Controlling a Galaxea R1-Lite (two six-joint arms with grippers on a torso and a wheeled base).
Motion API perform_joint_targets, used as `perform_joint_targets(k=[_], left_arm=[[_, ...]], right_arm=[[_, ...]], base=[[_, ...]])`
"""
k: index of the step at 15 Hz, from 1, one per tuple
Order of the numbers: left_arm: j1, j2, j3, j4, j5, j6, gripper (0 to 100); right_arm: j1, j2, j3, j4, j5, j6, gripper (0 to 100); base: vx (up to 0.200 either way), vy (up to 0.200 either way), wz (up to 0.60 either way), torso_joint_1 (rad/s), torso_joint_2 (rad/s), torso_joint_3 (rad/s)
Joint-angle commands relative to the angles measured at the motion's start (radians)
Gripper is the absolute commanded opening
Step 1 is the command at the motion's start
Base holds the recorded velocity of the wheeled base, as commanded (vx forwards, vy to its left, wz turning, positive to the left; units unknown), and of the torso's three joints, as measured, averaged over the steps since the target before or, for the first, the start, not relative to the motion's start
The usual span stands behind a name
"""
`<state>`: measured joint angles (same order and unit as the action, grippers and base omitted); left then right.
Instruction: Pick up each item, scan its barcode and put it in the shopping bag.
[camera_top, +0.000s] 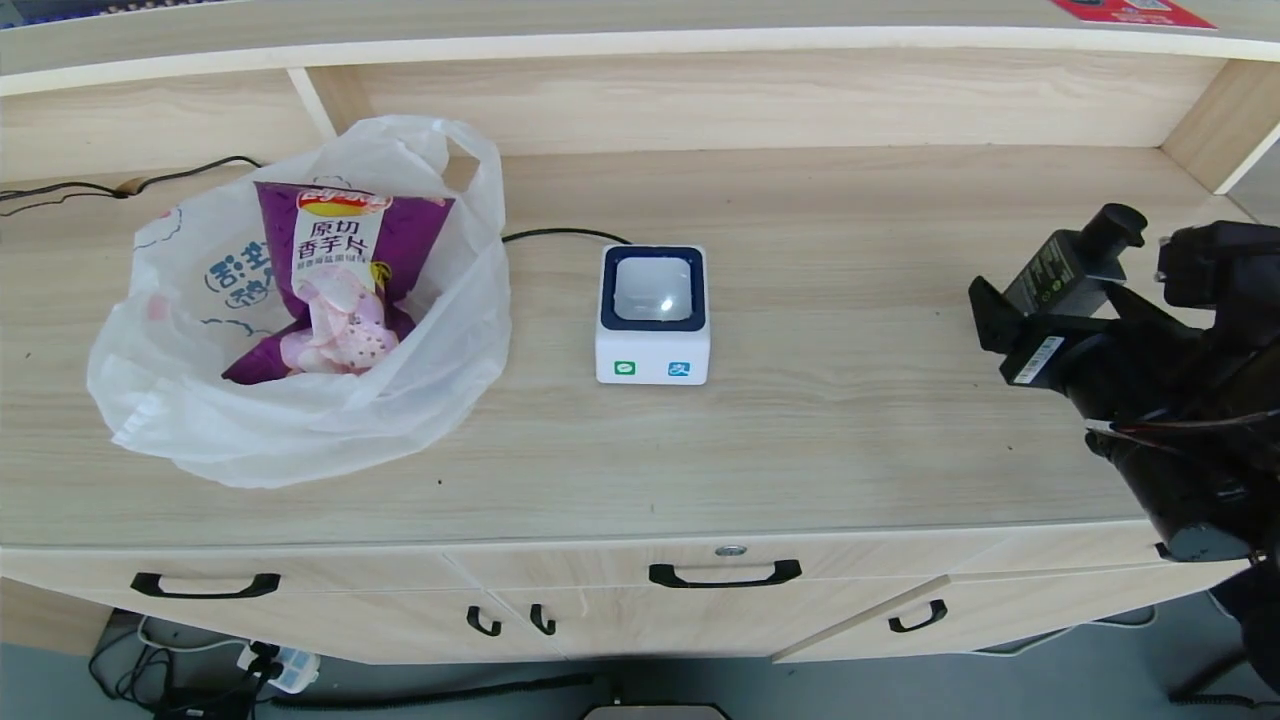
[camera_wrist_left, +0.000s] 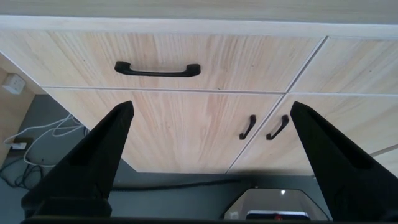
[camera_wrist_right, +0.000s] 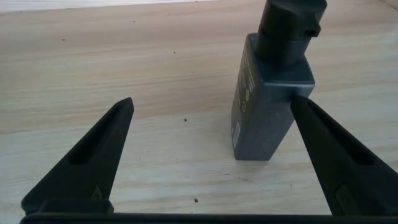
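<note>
Purple chip packet (camera_top: 338, 275) in shopping bag (camera_top: 190, 400), grey bottle (camera_wrist_right: 266, 109) upright

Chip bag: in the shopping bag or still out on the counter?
In. The purple chip bag sits inside the white shopping bag, whose plastic walls rise around it.

Left gripper (camera_wrist_left: 212, 106), jaws apart, faces drawer handle (camera_wrist_left: 157, 69).
</note>
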<state>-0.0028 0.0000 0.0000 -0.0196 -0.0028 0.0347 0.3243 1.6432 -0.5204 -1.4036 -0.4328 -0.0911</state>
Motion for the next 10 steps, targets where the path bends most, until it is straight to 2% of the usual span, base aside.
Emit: perform_joint_targets(k=[1,10], left_arm=[[0.0,0.002,0.0,-0.002,0.0,0.001,100],[0.0,0.0,0.0,-0.002,0.0,0.001,100]], right_arm=[[-0.011,0.047,-0.001,-0.003,0.0,0.002,100],[-0.116,0.055,-0.003,-0.003,0.012,0.036,100]], base=[[0.0,0.0,0.0,0.0,0.0,0.0],[0.0,0.0,0.0,0.0,0.0,0.0]])
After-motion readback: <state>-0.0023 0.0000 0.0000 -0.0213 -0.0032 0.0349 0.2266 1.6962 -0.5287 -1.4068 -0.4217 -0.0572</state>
